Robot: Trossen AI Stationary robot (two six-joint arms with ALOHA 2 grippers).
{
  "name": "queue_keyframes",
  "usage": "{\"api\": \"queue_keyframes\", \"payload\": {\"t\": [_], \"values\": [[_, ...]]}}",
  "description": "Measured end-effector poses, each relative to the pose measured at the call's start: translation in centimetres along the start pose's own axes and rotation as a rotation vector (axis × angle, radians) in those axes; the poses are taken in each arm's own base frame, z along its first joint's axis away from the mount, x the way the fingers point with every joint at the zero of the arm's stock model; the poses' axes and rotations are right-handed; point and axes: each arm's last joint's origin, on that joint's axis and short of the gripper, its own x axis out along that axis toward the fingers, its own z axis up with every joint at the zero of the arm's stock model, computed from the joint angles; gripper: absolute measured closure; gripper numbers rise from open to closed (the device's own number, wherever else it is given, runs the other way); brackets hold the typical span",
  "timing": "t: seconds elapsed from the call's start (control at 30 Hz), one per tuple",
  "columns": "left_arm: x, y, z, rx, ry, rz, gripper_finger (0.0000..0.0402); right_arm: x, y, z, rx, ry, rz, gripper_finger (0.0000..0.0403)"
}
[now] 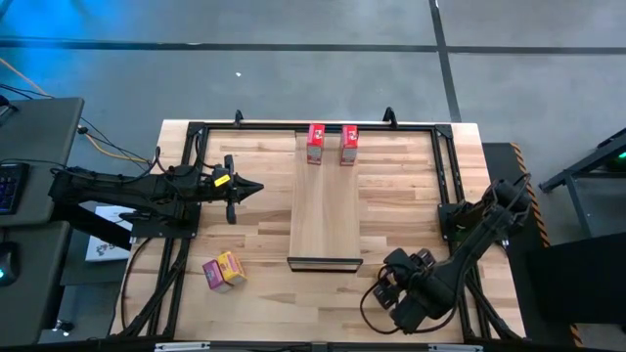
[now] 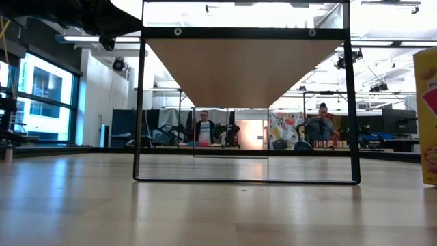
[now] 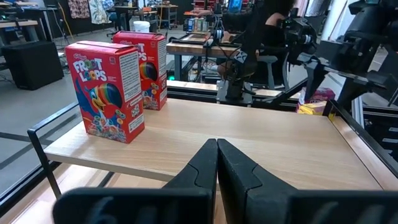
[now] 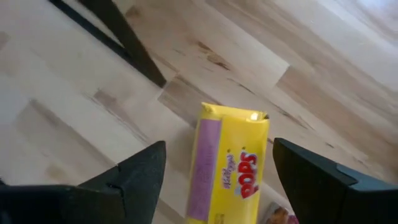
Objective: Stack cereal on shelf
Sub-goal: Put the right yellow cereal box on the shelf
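The shelf (image 1: 323, 200) is a light-wood plank raised on a black frame, with its dark bar (image 1: 325, 262) at the near end. Two red cereal boxes (image 1: 315, 144) (image 1: 349, 144) stand upright on its far end, also seen as red boxes (image 3: 106, 90) (image 3: 146, 68). A pink box (image 1: 212, 273) and a yellow box (image 1: 231, 266) sit on the tabletop near its left near corner. My right gripper (image 4: 217, 149) is open above a yellow box (image 4: 230, 165) standing upright on the table, a finger on each side. My left gripper (image 3: 216, 163) is shut, left of the shelf.
A black frame rail (image 1: 323, 125) runs round the table's edges. My right arm (image 1: 460, 249) reaches in from the right side, close to the shelf's dark bar. A yellow box (image 2: 427, 116) shows at the low view's right edge. People sit in the room behind.
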Motion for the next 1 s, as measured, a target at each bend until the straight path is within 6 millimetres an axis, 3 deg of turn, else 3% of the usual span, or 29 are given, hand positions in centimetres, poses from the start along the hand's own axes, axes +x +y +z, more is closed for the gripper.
{"api": "queue_keyframes", "payload": {"t": [0.43, 0.7, 1.0], "values": [[0.0, 0.0, 0.0, 0.0, 0.0, 0.0, 0.0398, 3.7, -0.3, -1.7, 0.028, 0.062, -0.015, 0.0123], [0.0, 0.0, 0.0, 0.0, 0.0, 0.0, 0.0398, 4.1, -0.4, -1.9, 0.025, 0.071, -0.022, 0.0129], [0.0, 0.0, 0.0, 0.0, 0.0, 0.0, 0.0398, 3.9, -0.5, -1.8, -0.005, 0.087, -0.017, 0.0236]]}}
